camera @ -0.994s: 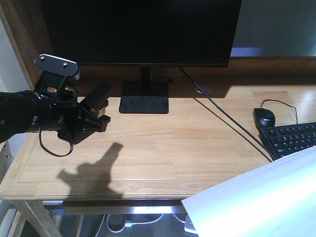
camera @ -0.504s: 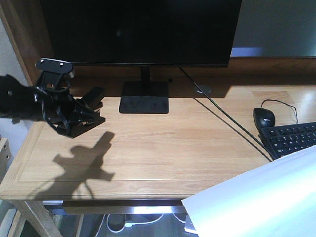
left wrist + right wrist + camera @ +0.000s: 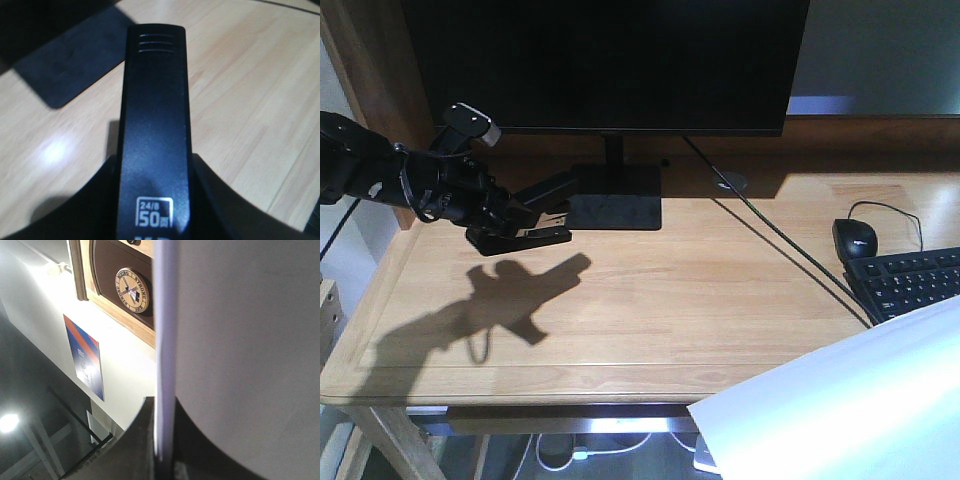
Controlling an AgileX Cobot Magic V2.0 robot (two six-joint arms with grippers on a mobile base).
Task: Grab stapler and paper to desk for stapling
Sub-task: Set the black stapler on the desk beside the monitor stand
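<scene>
My left gripper (image 3: 510, 215) is shut on the black stapler (image 3: 542, 200) and holds it above the left part of the wooden desk (image 3: 700, 290), beside the monitor's foot. In the left wrist view the stapler (image 3: 155, 100) runs straight out between the dark fingers of my left gripper (image 3: 155, 175), with a "24/8 50" mark on its top. The white paper (image 3: 840, 400) fills the lower right corner of the front view and hides the right arm. In the right wrist view my right gripper (image 3: 164, 440) is shut on the edge of the paper (image 3: 240, 340).
A large dark monitor (image 3: 610, 60) stands at the back on a flat black foot (image 3: 613, 197). A black cable (image 3: 770, 235) crosses the desk towards a black mouse (image 3: 854, 238) and keyboard (image 3: 910, 280) at the right. The desk's front rim (image 3: 520, 385) is near.
My left arm has carried the stapler rightwards and towards the monitor's foot, turning it to point right. Its shadow moved with it. The paper has stayed in place.
</scene>
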